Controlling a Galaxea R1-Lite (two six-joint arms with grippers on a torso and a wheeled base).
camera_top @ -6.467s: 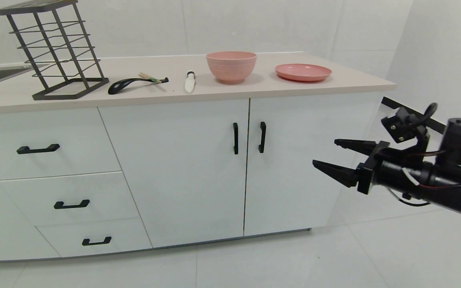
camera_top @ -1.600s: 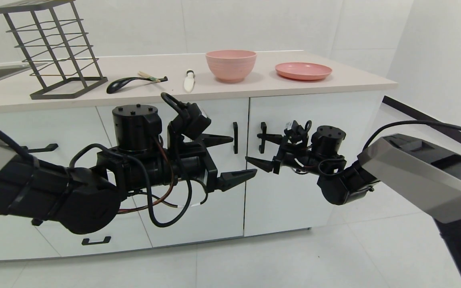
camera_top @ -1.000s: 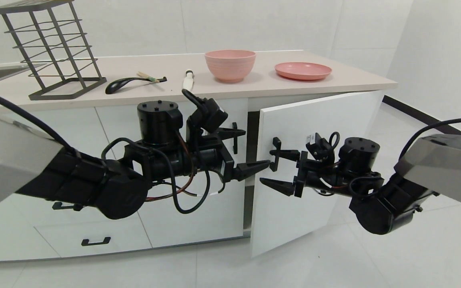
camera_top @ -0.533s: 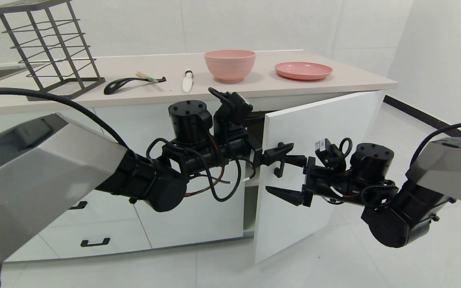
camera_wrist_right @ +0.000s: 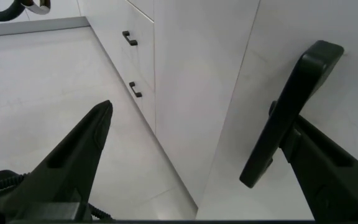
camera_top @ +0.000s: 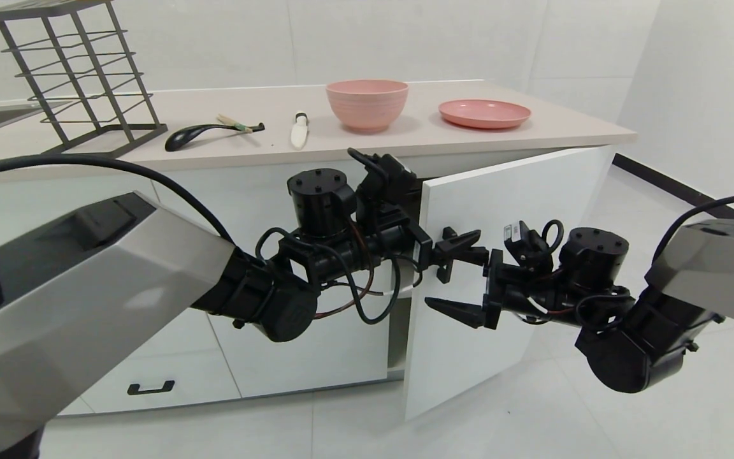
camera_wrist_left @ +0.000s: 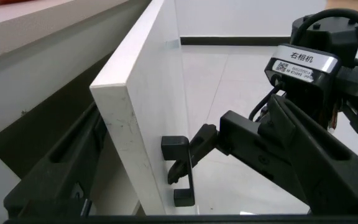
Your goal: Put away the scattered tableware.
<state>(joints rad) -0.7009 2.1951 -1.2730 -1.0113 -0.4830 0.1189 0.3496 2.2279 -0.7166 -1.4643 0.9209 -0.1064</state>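
**Grippers.** The left gripper (camera_top: 434,247) is spread. In the left wrist view its two fingers are set astride the free edge of the open cabinet door (camera_top: 507,210), one on the inner face and one on the outer. In the head view the inner finger is hidden by the door. The right gripper (camera_top: 450,275) is also spread and is held at the door's outer face. Its upper finger appears to be hooked behind the door's single black handle (camera_wrist_left: 180,165), though contact cannot be confirmed. Its lower finger is held below the handle, apart from it.

**Labels.** One white label (camera_wrist_left: 300,61) is noted on the right wrist in the left wrist view. It carries a square code and a short line of characters, which are not transcribed.

**Tableware.** All of it lies on the countertop (camera_top: 571,131) above the door:
- One pink plate (camera_top: 485,113) lies directly above the door.
- One pink bowl (camera_top: 367,103) stands just left of the door's free edge.
- One white utensil (camera_top: 300,131) lies further left of the door.
- One pair of chopsticks (camera_top: 234,121) lies beyond the utensil, touching one black spoon (camera_top: 204,134).

**Other items.** One black wire rack (camera_top: 77,76) stands farthest left of the door. Two drawer handles (camera_wrist_right: 129,38) are recorded in the right wrist view.
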